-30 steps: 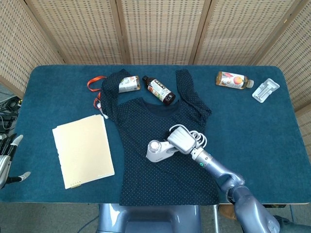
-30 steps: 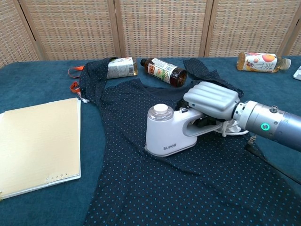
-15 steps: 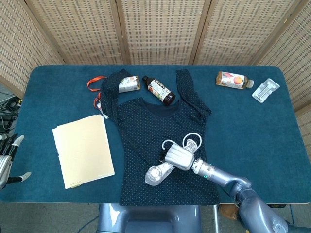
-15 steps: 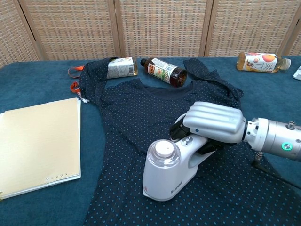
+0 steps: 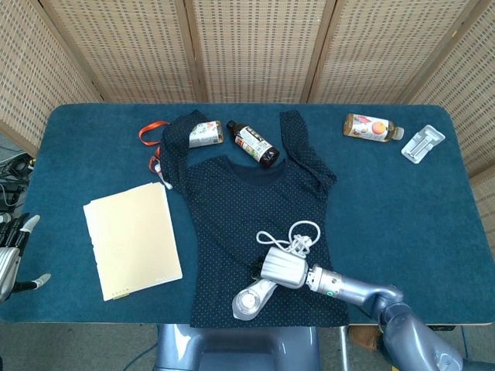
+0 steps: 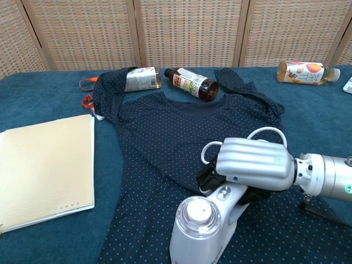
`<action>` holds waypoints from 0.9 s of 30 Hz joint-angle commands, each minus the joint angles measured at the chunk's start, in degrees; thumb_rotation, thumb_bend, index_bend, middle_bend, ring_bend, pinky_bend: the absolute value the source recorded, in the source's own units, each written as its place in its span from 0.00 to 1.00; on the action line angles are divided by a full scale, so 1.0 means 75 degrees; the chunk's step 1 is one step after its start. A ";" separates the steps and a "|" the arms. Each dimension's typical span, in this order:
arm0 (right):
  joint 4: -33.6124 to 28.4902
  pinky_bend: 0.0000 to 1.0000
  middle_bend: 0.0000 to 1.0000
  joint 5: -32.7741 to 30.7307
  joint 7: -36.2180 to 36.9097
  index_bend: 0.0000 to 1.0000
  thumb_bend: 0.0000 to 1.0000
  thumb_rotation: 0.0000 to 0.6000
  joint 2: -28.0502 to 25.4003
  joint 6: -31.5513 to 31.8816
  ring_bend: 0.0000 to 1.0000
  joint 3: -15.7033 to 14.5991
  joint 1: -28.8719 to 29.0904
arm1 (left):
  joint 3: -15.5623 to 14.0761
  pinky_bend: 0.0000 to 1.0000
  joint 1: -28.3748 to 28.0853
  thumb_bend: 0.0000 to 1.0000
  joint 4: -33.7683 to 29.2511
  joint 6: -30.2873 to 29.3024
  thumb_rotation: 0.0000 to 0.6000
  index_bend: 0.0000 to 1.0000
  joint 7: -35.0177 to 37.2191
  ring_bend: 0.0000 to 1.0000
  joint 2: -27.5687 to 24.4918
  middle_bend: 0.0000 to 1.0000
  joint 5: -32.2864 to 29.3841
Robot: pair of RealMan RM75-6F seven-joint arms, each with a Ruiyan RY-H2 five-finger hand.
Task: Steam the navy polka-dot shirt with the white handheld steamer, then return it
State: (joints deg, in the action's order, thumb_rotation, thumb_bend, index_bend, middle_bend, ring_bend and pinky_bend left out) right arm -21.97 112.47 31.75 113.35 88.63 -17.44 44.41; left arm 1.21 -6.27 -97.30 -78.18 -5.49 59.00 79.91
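right hand (image 6: 254,164): fingers clamped on white handheld steamer (image 6: 199,226) | steamer on lower hem of navy polka-dot shirt (image 5: 232,201), flat on table (image 5: 402,201) | left hand (image 5: 9,255): over table's left edge, fingers apart, empty

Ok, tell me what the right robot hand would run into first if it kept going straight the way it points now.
Likely the cream paper pad. The right robot hand holds the steamer and points left across the shirt, slightly away from the table's front edge. Past the shirt there seems to be a cream paper pad on the table, though depth is hard to judge.
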 commanded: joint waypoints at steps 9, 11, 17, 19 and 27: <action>0.0638 1.00 0.63 -0.0003 -0.0618 0.82 1.00 1.00 0.0133 -0.0220 0.68 0.0039 0.0056 | 0.0000 0.00 0.0015 0.00 0.0025 -0.0018 1.00 0.00 0.0070 0.00 -0.0024 0.00 -0.0002; 0.0849 1.00 0.63 -0.0028 -0.0656 0.82 1.00 1.00 0.0115 -0.0318 0.68 0.0047 0.0071 | 0.0001 0.00 0.0010 0.00 0.0041 -0.0010 1.00 0.00 0.0076 0.00 -0.0022 0.00 -0.0003; 0.1240 1.00 0.63 -0.0350 -0.0431 0.82 1.00 1.00 0.0040 -0.0674 0.68 0.0261 -0.0006 | 0.0011 0.00 -0.0012 0.00 0.0087 0.0047 1.00 0.00 0.0061 0.00 0.0005 0.00 -0.0061; 0.1339 1.00 0.63 -0.0414 -0.0420 0.82 1.00 1.00 0.0017 -0.0749 0.68 0.0303 -0.0013 | 0.0010 0.00 -0.0022 0.00 0.0092 0.0066 1.00 0.00 0.0043 0.00 0.0020 0.00 -0.0067; 0.1549 1.00 0.63 -0.0736 -0.0249 0.82 1.00 1.00 -0.0055 -0.1127 0.68 0.0530 -0.0053 | 0.0002 0.00 -0.0030 0.00 0.0008 0.0041 1.00 0.00 -0.0076 0.00 0.0051 0.00 -0.0036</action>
State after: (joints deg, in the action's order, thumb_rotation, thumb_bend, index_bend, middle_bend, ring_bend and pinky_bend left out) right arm -10.56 107.26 29.58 113.05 80.55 -13.75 44.12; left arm 1.22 -6.51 -97.21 -77.85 -6.02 59.37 79.61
